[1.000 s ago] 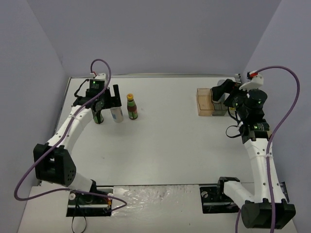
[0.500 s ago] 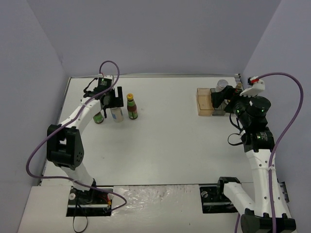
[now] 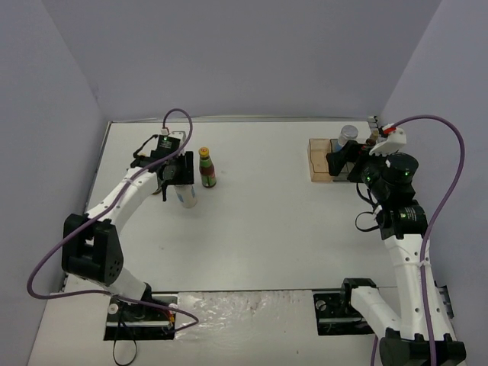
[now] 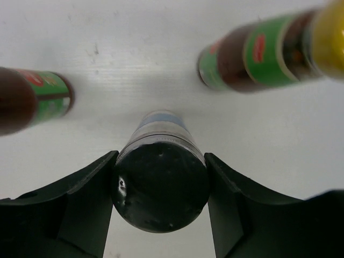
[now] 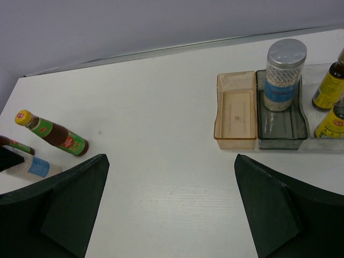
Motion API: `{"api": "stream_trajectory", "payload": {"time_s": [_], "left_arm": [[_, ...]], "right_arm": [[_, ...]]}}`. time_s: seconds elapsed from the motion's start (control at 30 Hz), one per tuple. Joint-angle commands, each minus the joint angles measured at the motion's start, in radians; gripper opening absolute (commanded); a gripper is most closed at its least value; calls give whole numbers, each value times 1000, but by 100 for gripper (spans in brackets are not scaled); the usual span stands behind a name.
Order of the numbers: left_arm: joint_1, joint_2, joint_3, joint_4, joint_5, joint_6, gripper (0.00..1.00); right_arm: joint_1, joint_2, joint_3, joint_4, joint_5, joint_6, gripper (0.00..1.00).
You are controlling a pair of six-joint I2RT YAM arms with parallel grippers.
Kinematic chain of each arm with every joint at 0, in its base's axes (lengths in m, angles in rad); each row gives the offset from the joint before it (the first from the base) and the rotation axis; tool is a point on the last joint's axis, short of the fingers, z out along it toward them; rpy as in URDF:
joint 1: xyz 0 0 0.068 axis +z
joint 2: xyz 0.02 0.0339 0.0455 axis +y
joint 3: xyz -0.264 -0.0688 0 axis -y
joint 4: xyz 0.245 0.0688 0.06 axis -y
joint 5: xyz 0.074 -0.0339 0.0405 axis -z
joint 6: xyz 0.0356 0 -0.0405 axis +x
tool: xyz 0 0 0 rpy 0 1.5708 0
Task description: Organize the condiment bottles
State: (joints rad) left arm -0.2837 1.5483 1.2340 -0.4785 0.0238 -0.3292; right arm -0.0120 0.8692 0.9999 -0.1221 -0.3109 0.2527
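My left gripper (image 4: 160, 159) is shut on a white-blue cylinder (image 4: 161, 185), its fingers pressed against both sides of the dark-looking top. In the top view that cylinder (image 3: 187, 196) hangs under the left gripper (image 3: 181, 175) left of centre. Two dark bottles with red-green labels flank it: one (image 4: 35, 101) to its left, and one with a yellow cap (image 4: 258, 54) (image 3: 207, 168) to its right. My right gripper (image 5: 172, 207) is open and holds nothing. Ahead of it, a second silver-topped cylinder (image 5: 284, 75) stands in the tray's grey compartment (image 5: 280, 133). Two yellow-labelled bottles (image 5: 329, 86) (image 5: 334, 122) stand beside it.
The tray's orange compartment (image 5: 235, 110) (image 3: 320, 162) holds nothing. Purple-grey walls close in the table at the back and on both sides. The right arm's wrist (image 3: 385, 171) hovers by the tray at the far right.
The left gripper has closed on the white-blue cylinder and carried it slightly nearer and to the right. The right wrist has shifted a little by the tray, its gripper still open.
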Motion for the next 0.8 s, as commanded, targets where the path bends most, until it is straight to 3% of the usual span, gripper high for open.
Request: {"api": "stream_trajectory", "payload": {"time_s": [0.0, 0.1, 0.3, 0.6, 0.77], "left_arm": [[-131, -111, 30, -65, 20, -35, 22], [-253, -104, 65, -75, -2, -59, 22], [-392, 17, 234, -54, -15, -75, 22], [-468, 242, 469, -49, -15, -40, 23], [-498, 348, 556, -81, -47, -21, 35]], "right_arm": [[6, -4, -1, 31, -7, -41, 100], [6, -4, -12, 26, 5, -50, 100], [7, -5, -26, 11, 29, -80, 100], [47, -7, -32, -24, 69, -112, 100], [57, -3, -38, -37, 71, -128, 100]]}}
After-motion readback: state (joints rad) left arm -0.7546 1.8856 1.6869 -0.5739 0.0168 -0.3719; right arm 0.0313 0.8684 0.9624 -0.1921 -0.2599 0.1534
